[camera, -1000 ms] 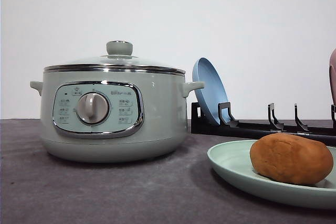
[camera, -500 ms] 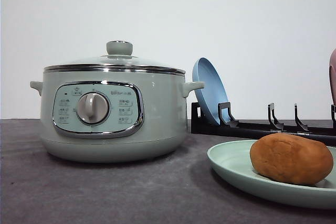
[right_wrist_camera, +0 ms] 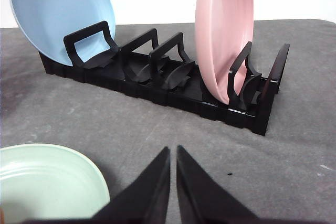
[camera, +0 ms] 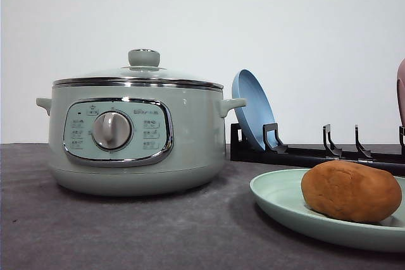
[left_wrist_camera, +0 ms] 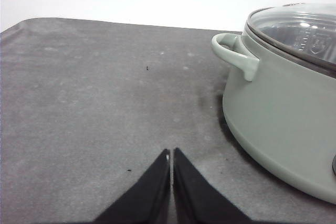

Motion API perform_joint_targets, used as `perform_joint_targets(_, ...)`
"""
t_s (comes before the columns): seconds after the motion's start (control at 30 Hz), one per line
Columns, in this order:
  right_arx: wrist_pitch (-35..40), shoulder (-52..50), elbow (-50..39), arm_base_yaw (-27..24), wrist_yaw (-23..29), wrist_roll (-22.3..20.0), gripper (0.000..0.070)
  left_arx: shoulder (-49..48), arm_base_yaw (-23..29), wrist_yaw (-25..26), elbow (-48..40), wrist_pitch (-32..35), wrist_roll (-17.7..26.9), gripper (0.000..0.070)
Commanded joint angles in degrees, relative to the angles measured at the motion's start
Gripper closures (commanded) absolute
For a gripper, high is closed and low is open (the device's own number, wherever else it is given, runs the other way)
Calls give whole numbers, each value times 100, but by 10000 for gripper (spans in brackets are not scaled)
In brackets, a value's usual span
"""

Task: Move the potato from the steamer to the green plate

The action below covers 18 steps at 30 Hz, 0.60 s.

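- On the grey bench [camera: 126,232], the potato [camera: 350,190] lies on the green plate [camera: 278,199], at the front right in the front view.
- To the left of the plate, well apart from it, stands the steamer [camera: 136,137], its glass lid [camera: 142,74] seated on top and its dial [camera: 112,130] facing the camera.
- Behind the plate, a black dish rack [right_wrist_camera: 173,85] holds a blue plate [right_wrist_camera: 58,14] on edge at one end and a pink plate [right_wrist_camera: 223,30] on edge near the other.
- Beside the steamer's side handle [left_wrist_camera: 234,53], the left claw [left_wrist_camera: 171,156] hangs over bare bench, its fingers pressed together and holding nothing.
- Near the green plate's rim [right_wrist_camera: 79,163], in front of the rack, the right claw [right_wrist_camera: 173,153] has its fingers almost together, empty.
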Motion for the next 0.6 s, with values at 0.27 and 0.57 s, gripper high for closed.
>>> perform_joint_targets(0.27,74,-4,-26,20,-2,-44,690,-11,2,5,-116,-42,-13,700)
perform_joint_targets(0.57,74,-4,-26,20,0,-44,691,-11,2,3,-116,-42,-13,700)
